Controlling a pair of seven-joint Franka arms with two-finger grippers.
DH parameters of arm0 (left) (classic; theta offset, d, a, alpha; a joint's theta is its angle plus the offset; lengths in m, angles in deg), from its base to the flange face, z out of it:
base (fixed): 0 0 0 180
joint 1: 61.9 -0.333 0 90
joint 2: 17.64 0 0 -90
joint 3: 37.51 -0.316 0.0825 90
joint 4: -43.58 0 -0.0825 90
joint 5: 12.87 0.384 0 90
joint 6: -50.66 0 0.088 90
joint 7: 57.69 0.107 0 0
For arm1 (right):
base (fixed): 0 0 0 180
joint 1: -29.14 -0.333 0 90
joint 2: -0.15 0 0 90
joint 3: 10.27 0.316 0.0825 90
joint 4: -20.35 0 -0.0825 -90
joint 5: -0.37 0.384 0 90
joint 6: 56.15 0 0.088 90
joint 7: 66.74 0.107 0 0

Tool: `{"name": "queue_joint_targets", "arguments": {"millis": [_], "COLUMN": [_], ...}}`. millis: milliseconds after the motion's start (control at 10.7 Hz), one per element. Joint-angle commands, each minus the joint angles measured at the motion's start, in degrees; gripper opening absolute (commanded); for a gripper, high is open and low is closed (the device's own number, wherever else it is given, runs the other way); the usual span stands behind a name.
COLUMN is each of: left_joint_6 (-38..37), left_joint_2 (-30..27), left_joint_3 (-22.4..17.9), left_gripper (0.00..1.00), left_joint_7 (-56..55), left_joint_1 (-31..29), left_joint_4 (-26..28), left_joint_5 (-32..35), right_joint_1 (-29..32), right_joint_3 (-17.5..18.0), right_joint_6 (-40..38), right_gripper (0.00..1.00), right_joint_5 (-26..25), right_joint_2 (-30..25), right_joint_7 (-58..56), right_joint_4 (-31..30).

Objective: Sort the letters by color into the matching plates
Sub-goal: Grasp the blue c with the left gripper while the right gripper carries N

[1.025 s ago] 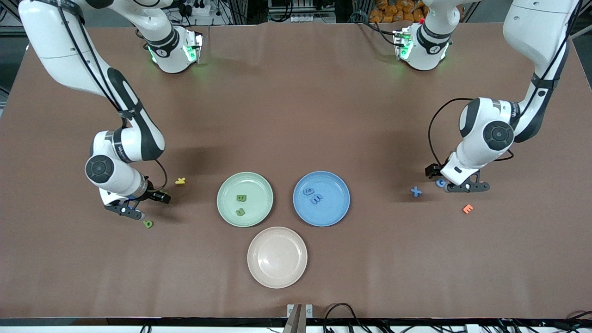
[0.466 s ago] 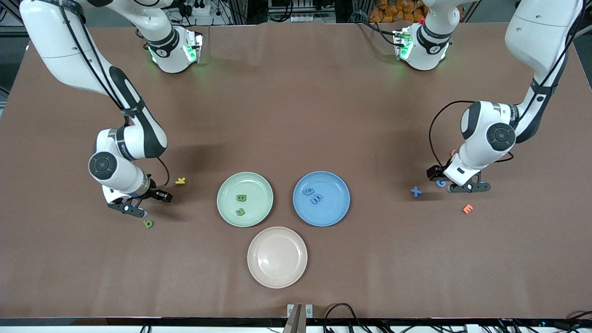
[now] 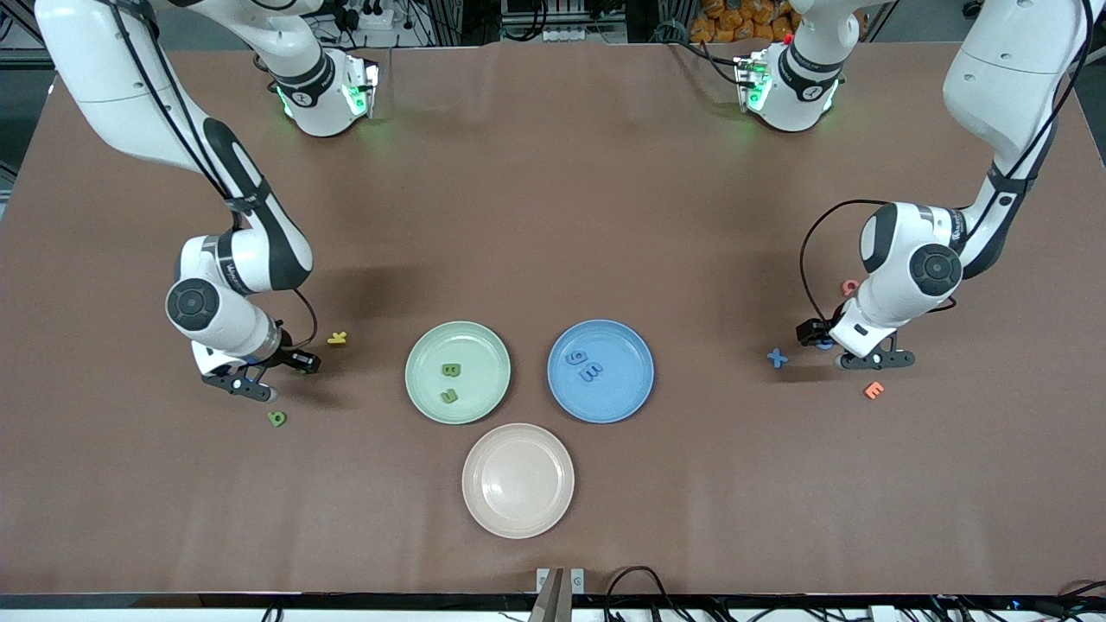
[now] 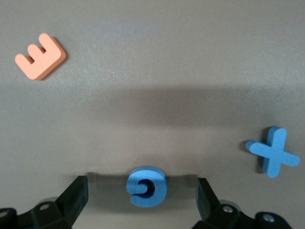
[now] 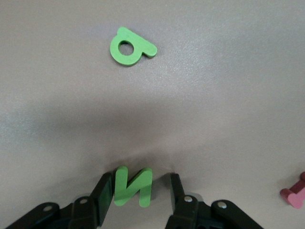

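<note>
My left gripper [image 3: 851, 352] is down at the table toward the left arm's end. It is open around a blue G [image 4: 147, 187], with a gap to each finger. A blue X [image 3: 778, 358] lies beside it, also in the left wrist view [image 4: 273, 151]. My right gripper [image 5: 140, 188] is open around a green N [image 5: 132, 186]; one finger touches it and the other stands apart. It shows at the left in the front view [image 3: 249, 386]. A green round letter [image 3: 276, 418] lies nearer the camera. The mint plate [image 3: 484, 363] holds two green letters, the blue plate [image 3: 626, 380] two blue ones.
A beige plate [image 3: 518, 480] sits nearer the camera than the two plates. An orange E [image 3: 874, 390] and a red letter [image 3: 850, 286] lie by my left gripper. A yellow letter [image 3: 337, 338] and a pink one [image 5: 295, 193] lie by my right gripper.
My left gripper has shifted over the blue G, which now sits between its fingers; the red letter has come into view. My right gripper has hardly moved.
</note>
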Motion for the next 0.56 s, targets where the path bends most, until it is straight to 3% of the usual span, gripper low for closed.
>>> {"name": "queue_joint_targets", "arguments": {"millis": [0,186,373,466], "left_joint_6": [0.4,0.4,0.1,0.0], "left_joint_2": [0.8,0.8,0.6,0.5], "left_joint_3": [0.1,0.1,0.1,0.1], "left_gripper": [1.00,1.00,1.00,1.00], "left_joint_7": [-0.5,-0.3,-0.4,-0.5], "left_joint_1": [0.1,0.0,-0.1,-0.1], "left_joint_4": [-1.0,-0.8,-0.4,-0.2], "left_joint_5": [1.2,1.2,1.2,1.2], "right_joint_1": [1.3,1.6,1.7,1.7], "right_joint_3": [0.9,1.2,1.3,1.3], "right_joint_6": [1.6,4.2,4.2,4.2], "right_gripper": [0.43,0.33,0.16,0.15], "right_joint_5": [-1.3,-1.3,-1.4,-1.4], "right_joint_2": [-1.4,-1.2,-1.2,-1.2], "right_joint_7": [-0.1,-0.1,-0.1,-0.2], "right_joint_4": [-2.4,-3.5,-3.6,-3.5]}}
